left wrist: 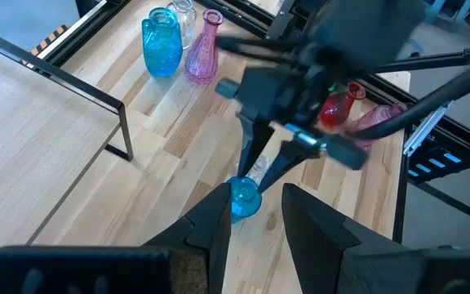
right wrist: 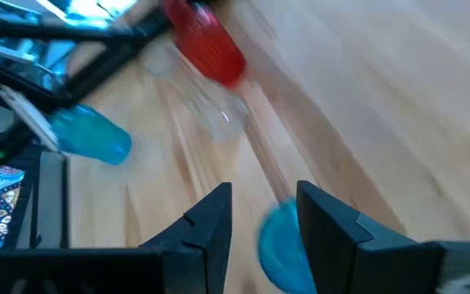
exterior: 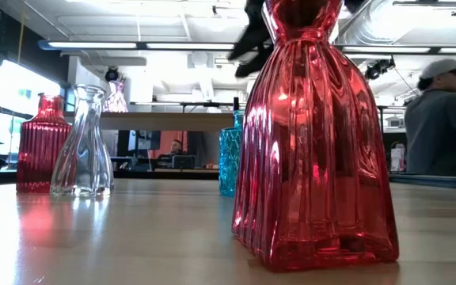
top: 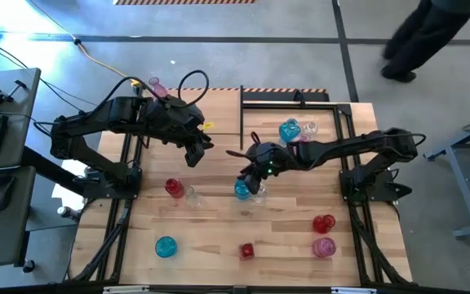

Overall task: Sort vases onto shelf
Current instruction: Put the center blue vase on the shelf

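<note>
the right gripper (top: 250, 181) hangs spread just above a teal vase (top: 242, 189) on the bench (top: 219, 237). the left gripper (top: 196, 153) hovers nearby, spread and empty.

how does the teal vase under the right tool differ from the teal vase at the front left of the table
The teal vase under the right tool stands mid-table beside a clear vase, with the right tool just above it. The front-left teal vase stands alone, far from both arms. Both are teal glass, upright.

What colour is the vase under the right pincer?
Teal-blue vase, beneath the right pincer; clearest in the left wrist view.
</note>
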`<action>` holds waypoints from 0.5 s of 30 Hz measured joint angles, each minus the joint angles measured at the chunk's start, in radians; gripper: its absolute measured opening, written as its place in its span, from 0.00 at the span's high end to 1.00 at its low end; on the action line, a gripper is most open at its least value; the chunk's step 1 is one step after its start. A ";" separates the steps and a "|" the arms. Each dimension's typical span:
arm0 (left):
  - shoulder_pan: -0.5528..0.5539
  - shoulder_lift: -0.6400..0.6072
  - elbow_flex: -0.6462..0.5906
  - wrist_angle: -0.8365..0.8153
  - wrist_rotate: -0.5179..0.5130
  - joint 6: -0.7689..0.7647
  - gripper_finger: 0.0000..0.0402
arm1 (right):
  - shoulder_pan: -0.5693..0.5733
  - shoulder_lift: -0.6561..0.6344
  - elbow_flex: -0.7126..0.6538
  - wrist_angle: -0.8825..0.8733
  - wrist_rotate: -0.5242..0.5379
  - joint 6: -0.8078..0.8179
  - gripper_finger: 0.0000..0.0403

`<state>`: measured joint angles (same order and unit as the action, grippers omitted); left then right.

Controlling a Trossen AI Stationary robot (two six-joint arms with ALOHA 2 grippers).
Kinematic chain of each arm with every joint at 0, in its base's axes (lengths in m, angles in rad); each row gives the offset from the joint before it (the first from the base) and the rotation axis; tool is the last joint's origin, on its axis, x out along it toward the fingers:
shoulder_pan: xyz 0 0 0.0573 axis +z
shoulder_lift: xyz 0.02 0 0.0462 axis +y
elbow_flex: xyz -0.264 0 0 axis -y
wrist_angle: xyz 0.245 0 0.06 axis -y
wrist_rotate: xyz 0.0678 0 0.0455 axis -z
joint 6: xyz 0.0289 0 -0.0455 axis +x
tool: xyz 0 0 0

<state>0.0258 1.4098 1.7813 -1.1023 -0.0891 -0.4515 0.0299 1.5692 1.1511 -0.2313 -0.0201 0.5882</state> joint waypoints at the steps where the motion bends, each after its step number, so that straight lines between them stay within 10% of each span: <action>1: 0.000 0.000 0.000 0.000 0.000 0.000 0.75 | 0.000 0.000 0.030 -0.033 0.013 -0.018 0.71; 15: 0.000 0.000 0.000 0.000 0.000 0.000 0.75 | -0.046 0.004 0.209 -0.392 0.044 -0.092 0.71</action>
<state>0.0257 1.4101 1.7813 -1.1023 -0.0895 -0.4519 -0.0164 1.5728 1.3605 -0.6230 0.0241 0.4965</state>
